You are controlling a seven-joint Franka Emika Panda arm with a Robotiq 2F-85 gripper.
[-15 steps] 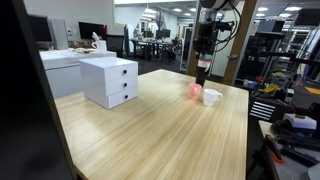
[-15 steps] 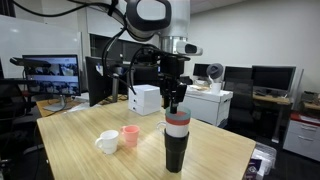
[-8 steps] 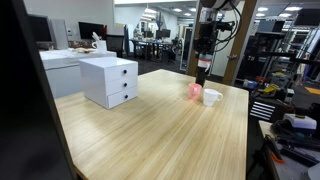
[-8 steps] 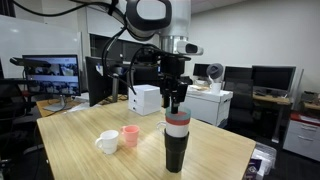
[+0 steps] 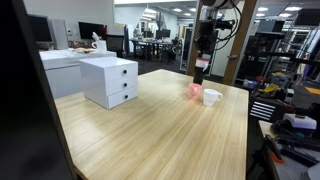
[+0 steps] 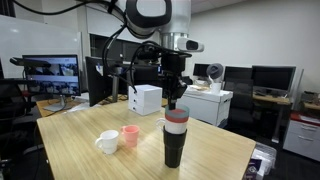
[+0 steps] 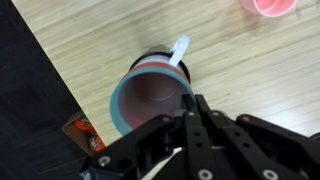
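In an exterior view the camera sits low at one end of the table (image 5: pixel 150 130). It looks along the table's length toward the arm (image 5: pixel 207 30) at the far end, well away from it, with the drawer box (image 5: pixel 110 80) midway on the left. In an exterior view from roughly the opposite end, the camera stands near the tumbler (image 6: pixel 175 140), about level with it, facing the arm. Both exterior views share the table, arm, drawer box, tumbler, pink cup (image 6: pixel 130 136) and white mug (image 6: pixel 108 143). The wrist view looks straight down past the gripper (image 7: pixel 190 115), very close above the tumbler's mouth, with the pink cup at its top right edge.
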